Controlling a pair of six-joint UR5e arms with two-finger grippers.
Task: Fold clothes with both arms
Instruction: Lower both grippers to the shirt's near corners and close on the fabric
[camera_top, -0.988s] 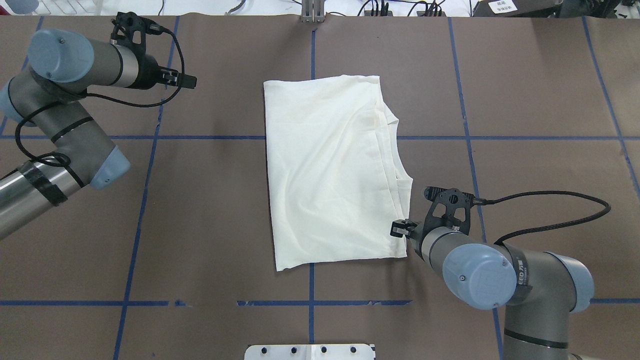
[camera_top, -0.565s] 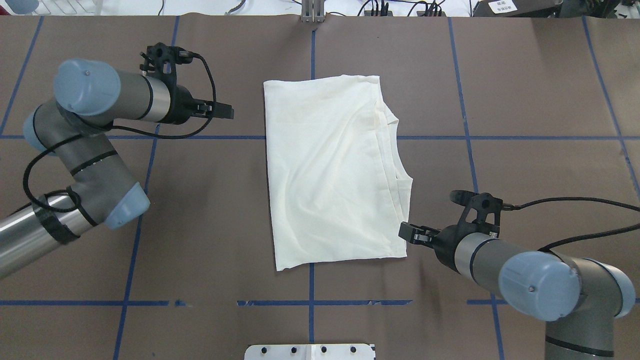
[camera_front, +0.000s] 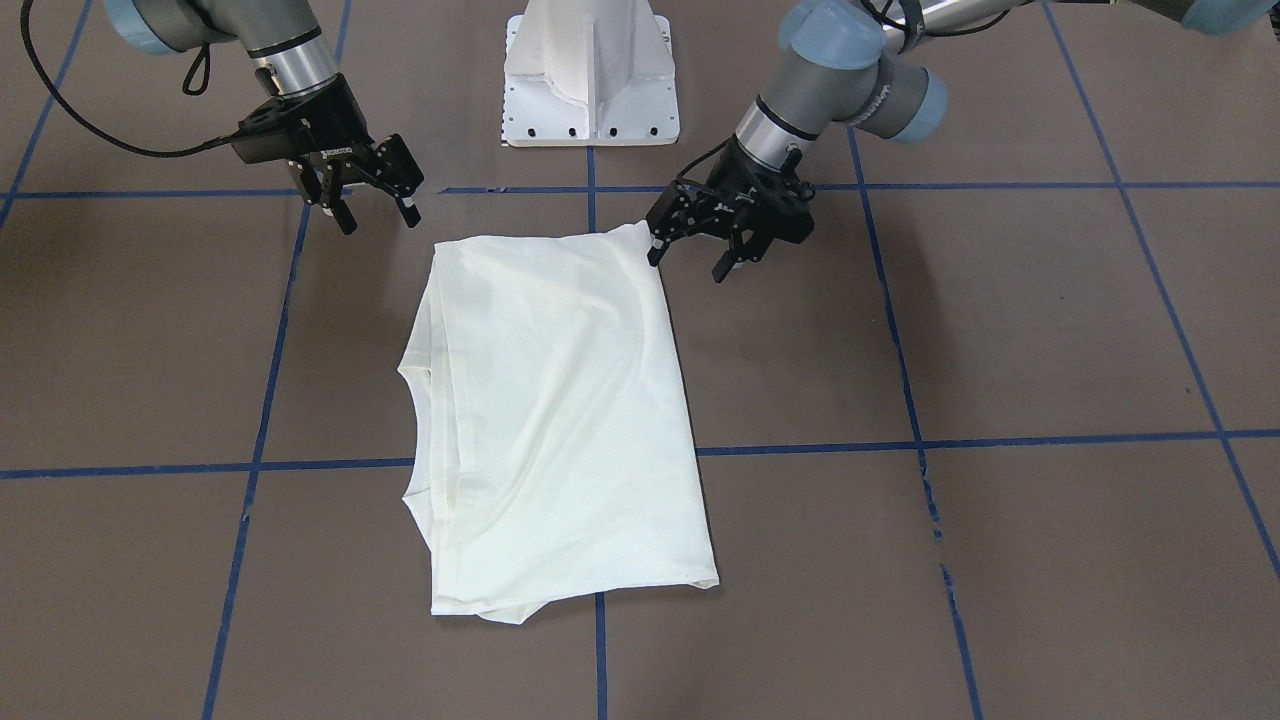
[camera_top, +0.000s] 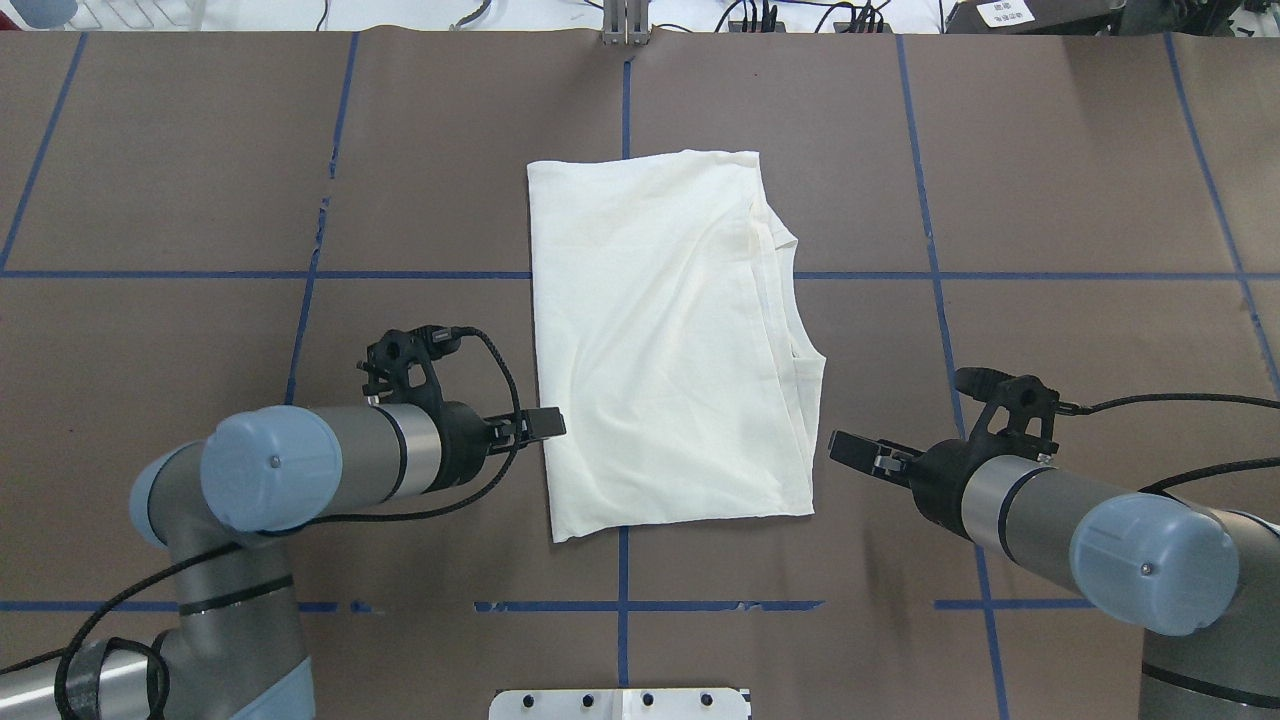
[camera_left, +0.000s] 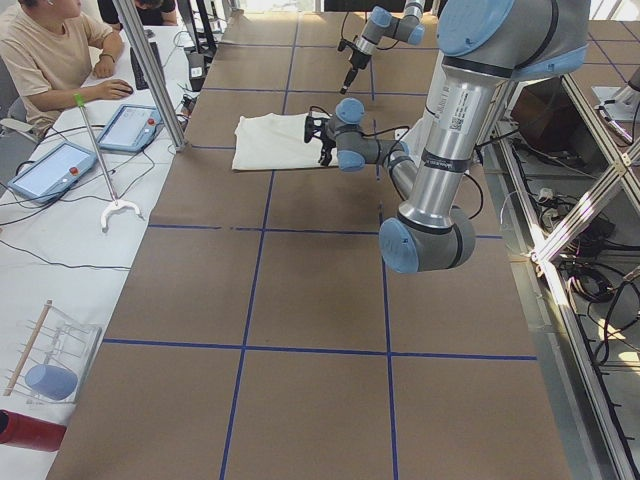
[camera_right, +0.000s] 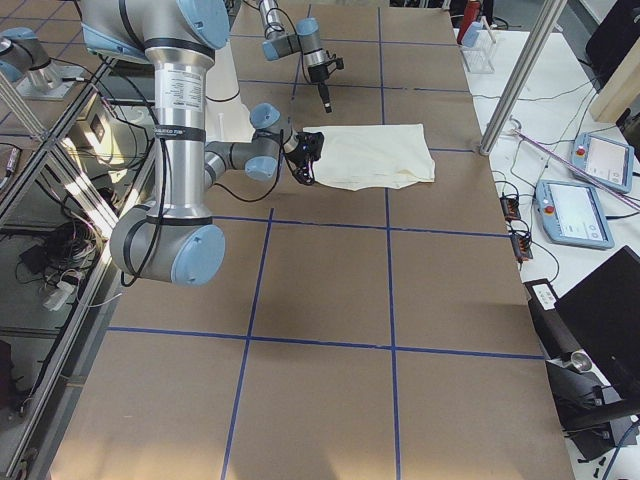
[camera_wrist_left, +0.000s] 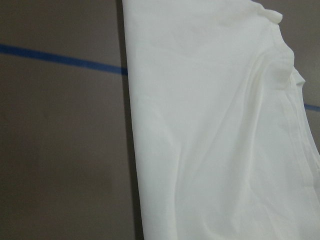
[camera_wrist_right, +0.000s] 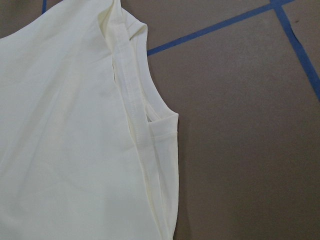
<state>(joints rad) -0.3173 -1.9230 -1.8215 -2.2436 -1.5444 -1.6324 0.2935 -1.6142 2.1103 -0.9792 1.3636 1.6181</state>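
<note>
The shirt (camera_top: 660, 340) is soft matt cloth, stitched seams. The tabletop (camera_top: 1050, 180) looks like dull brown paper, blue tape lines (camera_top: 1080, 275). The left arm (camera_top: 365, 465), right arm (camera_top: 1030, 505): satiny metal, smooth plastic caps (camera_top: 265, 480).

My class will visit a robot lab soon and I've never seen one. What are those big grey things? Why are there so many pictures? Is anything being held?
Those grey things are two robot arms, a left arm and a right arm, working at a brown table. Each arm ends in a black two-fingered claw called an end effector.

Most of the pictures show the same moment from different cameras; two views from above are from earlier. One is above and behind the robot, one faces it, and one sits at each end of the table. There is also a tiny camera on each wrist, which sees mostly cloth up close.

A cream shirt lies folded on the table, with no print showing. The left end effector and the right end effector are both open. They sit on either side of the shirt's end nearest the robot, and neither is holding anything.
</note>
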